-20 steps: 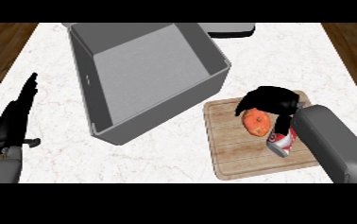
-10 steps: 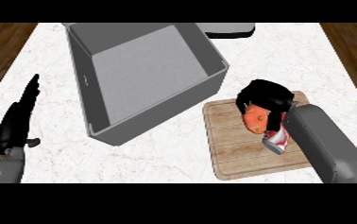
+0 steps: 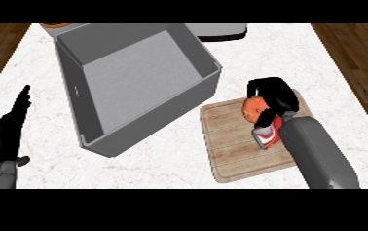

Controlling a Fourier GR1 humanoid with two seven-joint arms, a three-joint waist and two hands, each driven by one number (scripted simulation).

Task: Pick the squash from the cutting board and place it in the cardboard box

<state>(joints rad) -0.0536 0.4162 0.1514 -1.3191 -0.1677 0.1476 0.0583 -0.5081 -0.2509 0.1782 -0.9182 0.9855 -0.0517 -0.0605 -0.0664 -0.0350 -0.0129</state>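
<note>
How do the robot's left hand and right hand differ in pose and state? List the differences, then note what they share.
Pose: the left hand is open, fingers straight and pointing up; the right hand is curled round the squash.
Place: the left hand rests at the view's left edge over the marble counter, holding nothing; the right hand is over the cutting board.
Shared: both are black, on grey forearms.
</note>
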